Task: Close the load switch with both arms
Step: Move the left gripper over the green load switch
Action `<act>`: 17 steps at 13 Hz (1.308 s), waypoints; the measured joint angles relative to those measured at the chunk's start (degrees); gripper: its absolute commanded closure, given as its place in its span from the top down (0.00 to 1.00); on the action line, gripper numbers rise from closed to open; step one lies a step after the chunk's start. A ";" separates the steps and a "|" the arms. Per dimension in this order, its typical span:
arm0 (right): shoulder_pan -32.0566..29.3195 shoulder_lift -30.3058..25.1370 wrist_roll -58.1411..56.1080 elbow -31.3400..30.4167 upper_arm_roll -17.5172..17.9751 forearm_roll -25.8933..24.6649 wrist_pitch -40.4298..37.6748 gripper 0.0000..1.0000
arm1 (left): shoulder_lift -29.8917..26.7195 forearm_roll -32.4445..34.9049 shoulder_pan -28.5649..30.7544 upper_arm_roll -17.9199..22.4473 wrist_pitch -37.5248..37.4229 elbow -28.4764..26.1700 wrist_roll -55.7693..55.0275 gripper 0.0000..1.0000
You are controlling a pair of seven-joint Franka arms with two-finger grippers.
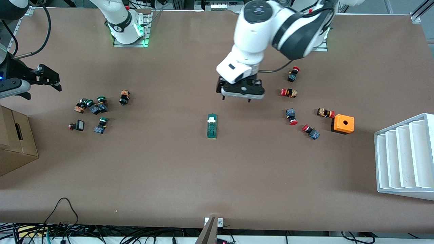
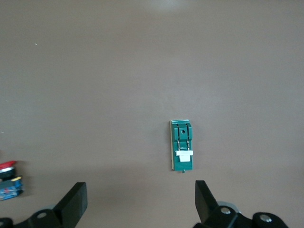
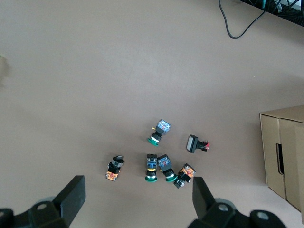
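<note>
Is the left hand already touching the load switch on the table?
No, the left hand hangs open in the air, apart from the load switch, which lies alone on the table.

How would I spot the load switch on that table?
Look at the middle of the brown table, between the two clusters of push buttons. The load switch lies there alone: a narrow dark-green block with a white piece, longer than any button.
</note>
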 measured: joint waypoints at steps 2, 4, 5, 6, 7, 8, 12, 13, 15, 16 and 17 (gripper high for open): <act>0.00 0.00 0.00 0.00 0.00 0.00 0.00 1.00 | 1.14 3.74 -2.39 -0.01 4.62 -2.73 -5.69 1.00; 0.00 0.00 0.00 0.00 0.00 0.00 0.00 1.00 | 2.42 7.88 -4.08 -0.01 8.82 -4.70 -11.24 1.00; 0.00 0.00 0.00 0.01 0.00 0.00 0.00 1.00 | 3.10 10.02 -4.69 -0.01 11.01 -5.63 -13.99 1.00; 0.00 0.00 0.00 0.00 0.00 0.00 0.00 1.00 | 3.86 12.31 -5.21 0.00 13.20 -6.66 -16.74 1.00; 0.00 0.00 0.00 0.00 0.00 0.00 0.00 1.00 | 4.68 15.01 -5.60 0.00 15.28 -7.60 -19.63 1.00; 0.00 0.00 0.00 0.01 0.00 0.00 0.00 1.00 | 5.61 18.15 -5.88 0.00 17.27 -8.47 -22.70 1.00; 0.00 0.00 0.00 0.01 0.00 0.00 0.00 1.00 | 9.67 36.54 -6.26 -0.01 24.05 -11.48 -39.01 1.00; -0.01 0.00 0.00 0.01 -0.02 0.00 0.00 1.00 | 10.55 42.52 -6.32 -0.03 24.86 -11.94 -44.35 1.00; -0.08 0.01 0.00 0.01 -0.14 0.00 0.00 1.00 | 12.27 55.37 -6.37 -0.15 26.04 -12.32 -55.83 1.00; -0.14 0.01 0.00 0.01 -0.21 0.00 0.00 1.00 | 13.14 61.42 -6.38 -0.17 26.47 -12.38 -61.34 1.00; -0.20 0.01 -0.01 0.01 -0.25 0.00 0.00 1.00 | 14.03 67.13 -6.39 -0.18 26.65 -12.41 -66.70 1.00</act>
